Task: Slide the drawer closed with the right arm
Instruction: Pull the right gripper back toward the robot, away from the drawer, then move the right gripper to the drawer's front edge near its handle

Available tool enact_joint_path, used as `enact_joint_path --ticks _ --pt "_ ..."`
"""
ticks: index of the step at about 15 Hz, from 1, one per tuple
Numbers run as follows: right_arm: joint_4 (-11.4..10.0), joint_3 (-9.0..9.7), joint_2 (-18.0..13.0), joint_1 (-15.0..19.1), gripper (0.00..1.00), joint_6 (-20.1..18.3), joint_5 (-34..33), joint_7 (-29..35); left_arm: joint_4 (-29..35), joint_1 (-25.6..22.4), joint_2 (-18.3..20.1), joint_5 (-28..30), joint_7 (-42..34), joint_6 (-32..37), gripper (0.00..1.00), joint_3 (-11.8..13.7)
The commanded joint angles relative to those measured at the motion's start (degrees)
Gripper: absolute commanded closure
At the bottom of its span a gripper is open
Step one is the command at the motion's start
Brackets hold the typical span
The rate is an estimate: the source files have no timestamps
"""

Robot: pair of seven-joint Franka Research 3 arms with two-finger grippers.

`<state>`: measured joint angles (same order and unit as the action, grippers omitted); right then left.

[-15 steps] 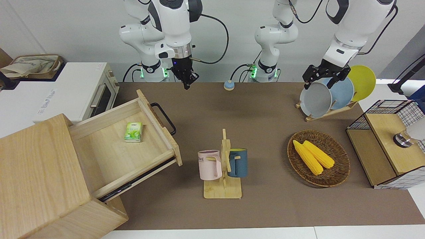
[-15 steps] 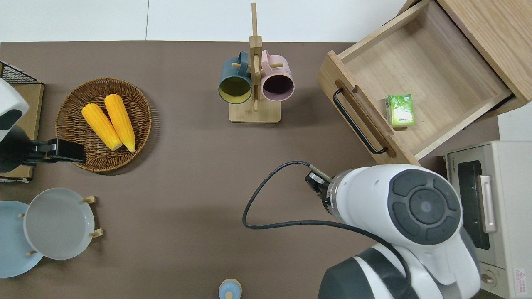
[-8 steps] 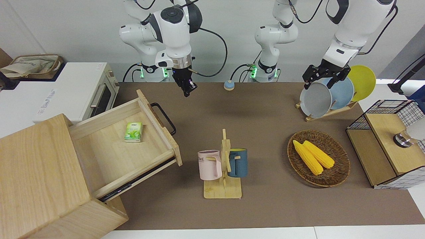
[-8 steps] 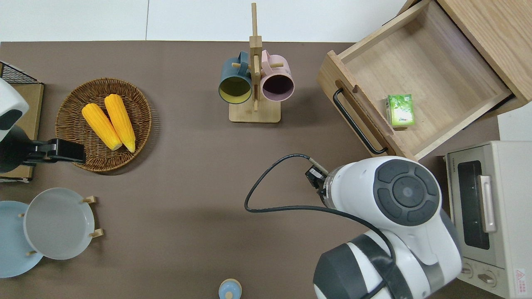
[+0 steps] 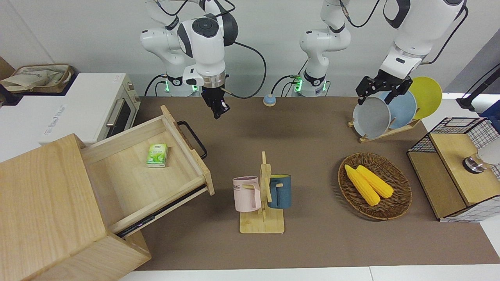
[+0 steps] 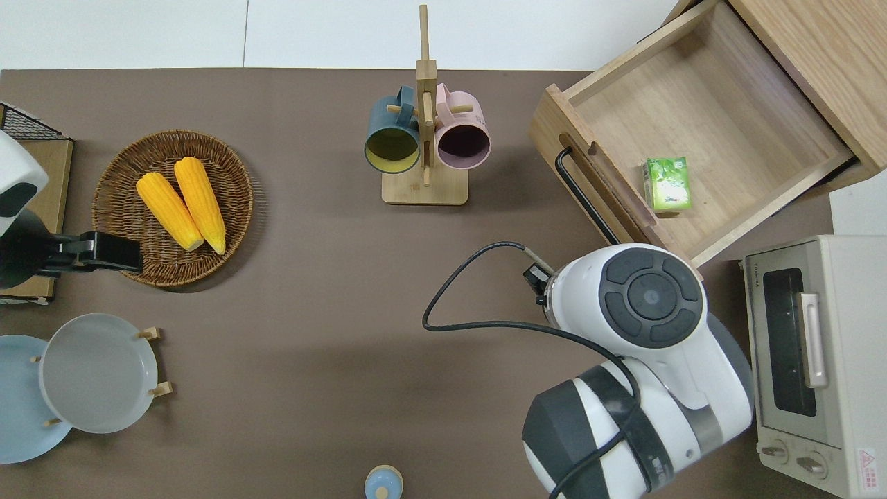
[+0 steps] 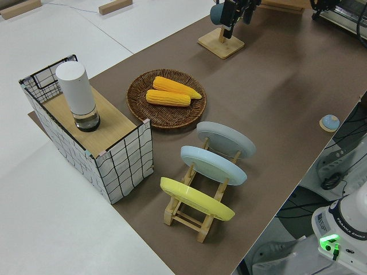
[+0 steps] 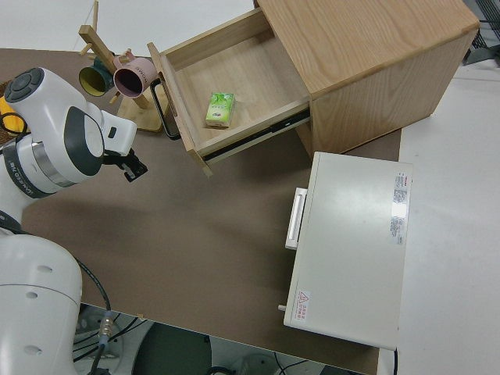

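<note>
The drawer [image 5: 129,183] of the light-wood cabinet [image 5: 47,210] stands pulled out, its front with the black bar handle [image 5: 192,138] facing the table's middle. A small green box [image 5: 157,155] lies in the drawer. My right gripper [image 5: 217,112] points down, fingers together and empty, in the air over the brown mat just off the end of the drawer front nearest the robots. In the overhead view my wrist hides it and covers the near end of the handle [image 6: 585,197]. It also shows in the right side view [image 8: 131,167]. My left arm is parked, gripper [image 5: 375,93] open.
A white toaster oven [image 5: 97,105] stands beside the cabinet, nearer the robots. A mug stand [image 5: 262,195] with a pink and a blue mug is mid-table. A basket of corn [image 5: 390,207], a plate rack [image 5: 386,113] and a wire box [image 5: 457,168] lie toward the left arm's end, and a small blue bell midway along the robots' edge.
My right arm has moved away from the robots toward the near end of the drawer front, and the gripper has come lower. The drawer and the left arm have not moved.
</note>
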<state>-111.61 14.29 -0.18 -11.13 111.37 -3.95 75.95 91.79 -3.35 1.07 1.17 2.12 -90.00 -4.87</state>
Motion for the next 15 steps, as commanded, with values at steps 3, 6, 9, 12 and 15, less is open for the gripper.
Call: enact_joint_path --ticks 3,6,9,12,15 --pt "0.9 -0.4 1.0 0.3 1.0 0.9 -1.8 1.5 0.0 0.3 0.4 -0.7 -0.4 0.3 0.0 0.2" --pt "1.2 -0.93 1.2 0.3 1.0 1.0 -1.8 0.7 0.0 0.3 0.4 -0.7 -0.3 0.3 0.0 0.1" --pt "3.3 -1.02 2.9 0.8 1.0 0.9 -1.7 0.6 0.0 0.4 0.4 -0.7 -0.4 0.3 0.0 0.2" --pt "4.2 -2.16 3.6 0.9 1.0 0.9 -1.8 0.3 0.0 0.3 0.4 -0.7 -0.4 0.3 0.0 0.2" --pt "6.1 -2.25 4.8 1.1 1.0 0.3 -1.5 -0.5 0.0 0.4 0.4 -0.7 -0.3 0.3 0.0 0.2"
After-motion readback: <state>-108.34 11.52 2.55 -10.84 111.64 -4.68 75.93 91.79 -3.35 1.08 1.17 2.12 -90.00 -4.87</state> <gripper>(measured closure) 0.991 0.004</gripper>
